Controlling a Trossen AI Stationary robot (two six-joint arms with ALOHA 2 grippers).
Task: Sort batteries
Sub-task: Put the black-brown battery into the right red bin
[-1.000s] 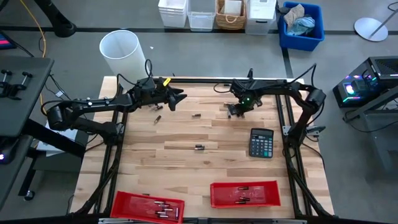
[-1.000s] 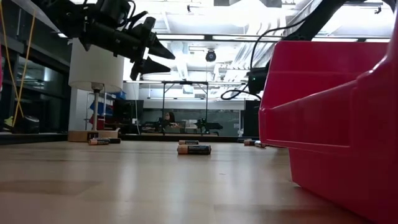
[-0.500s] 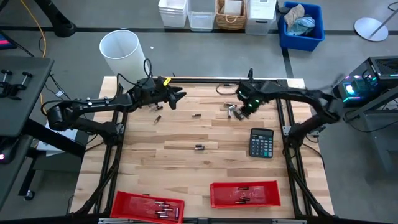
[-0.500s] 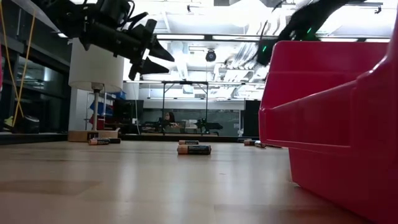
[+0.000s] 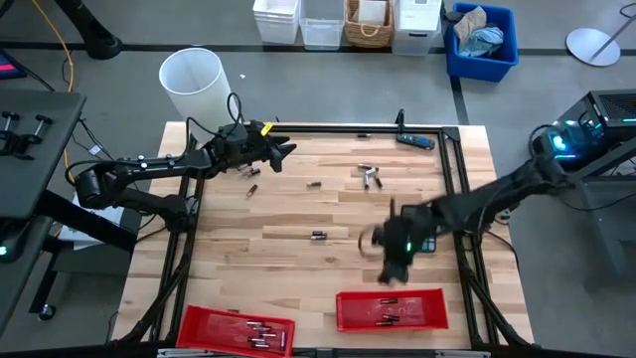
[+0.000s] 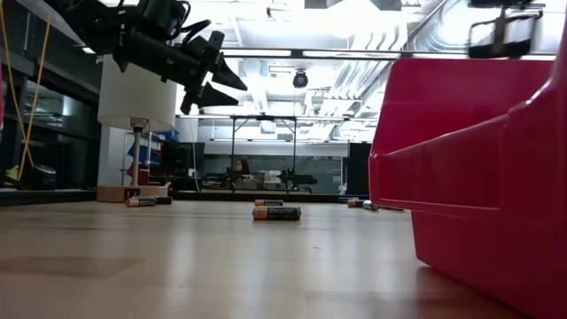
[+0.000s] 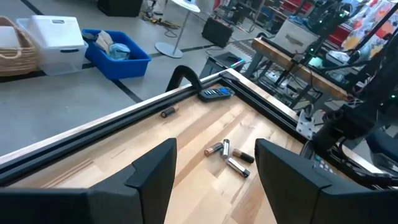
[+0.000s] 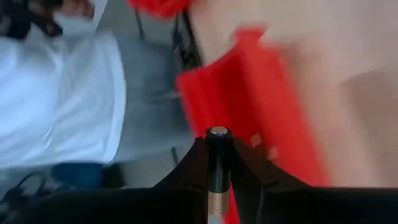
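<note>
The right claw (image 5: 391,267) is clamped on one battery (image 8: 217,163), end-on between its fingers, and hangs just beyond the right red bin (image 5: 437,298), between that bin and the calculator (image 5: 425,239). To do this step well, I would bring the claw fully over the bin's floor, lower it inside the walls, then let go, so the cell cannot bounce out. The left claw (image 5: 281,154) waits wide and empty, well away from the bin at the worktop's (image 5: 298,214) far edge.

Only the right wrist view shows the gripped cell; the high view blurs it. The left wrist view shows a loose cluster of batteries (image 7: 227,155).
</note>
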